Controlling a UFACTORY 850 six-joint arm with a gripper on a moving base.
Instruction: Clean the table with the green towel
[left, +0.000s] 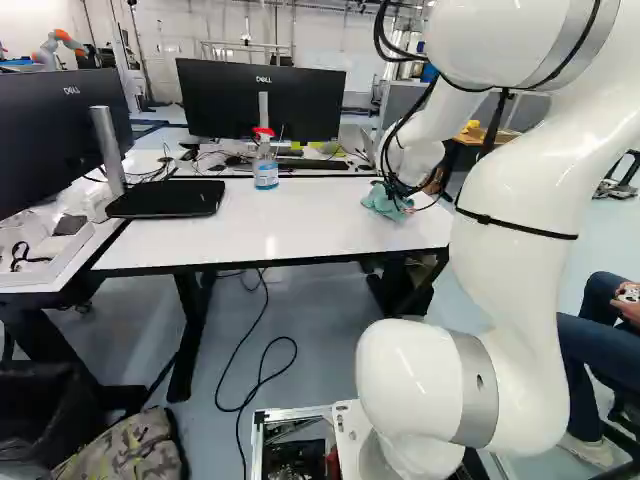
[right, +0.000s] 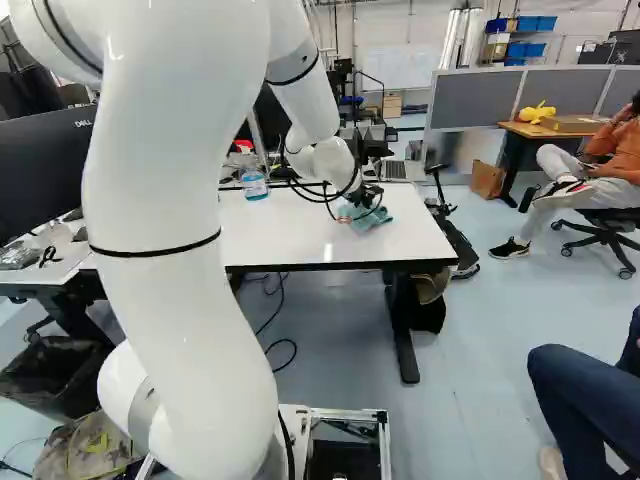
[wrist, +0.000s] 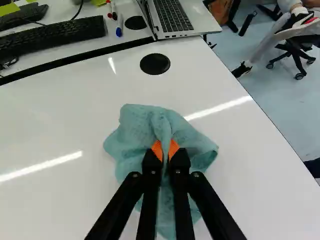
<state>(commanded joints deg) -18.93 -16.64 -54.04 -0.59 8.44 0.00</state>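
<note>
In the left base view, the bench (left: 280, 228) is seen beyond the arm (left: 530, 200), its white top crossed by the arm at the right; the towel (left: 384, 204) is seen crumpled near the bench's right edge, under the arm's far end; a spray bottle (left: 265, 168) with a red top is placed upright toward the bench's far side; a black monitor (left: 262, 100) is set beyond it; a loose cable (left: 250, 378) is spread on the floor.

In the right base view, the towel is found below the dark fingers (right: 370, 192), near the bench's right end; the bottle is seen just beside the arm; a bin (right: 62, 372) is placed at the lower left.

In the wrist view, the fingers (wrist: 166, 156) are clenched on the towel, a raised fold of it being pinched between the orange pads (wrist: 157, 149); the rest is spread in folds around them on the bench; a black disc (wrist: 155, 64) is set in the top ahead of the towel; farther ahead, an open laptop (wrist: 175, 17), markers (wrist: 119, 25) and a keyboard (wrist: 50, 36) are seen.
</note>
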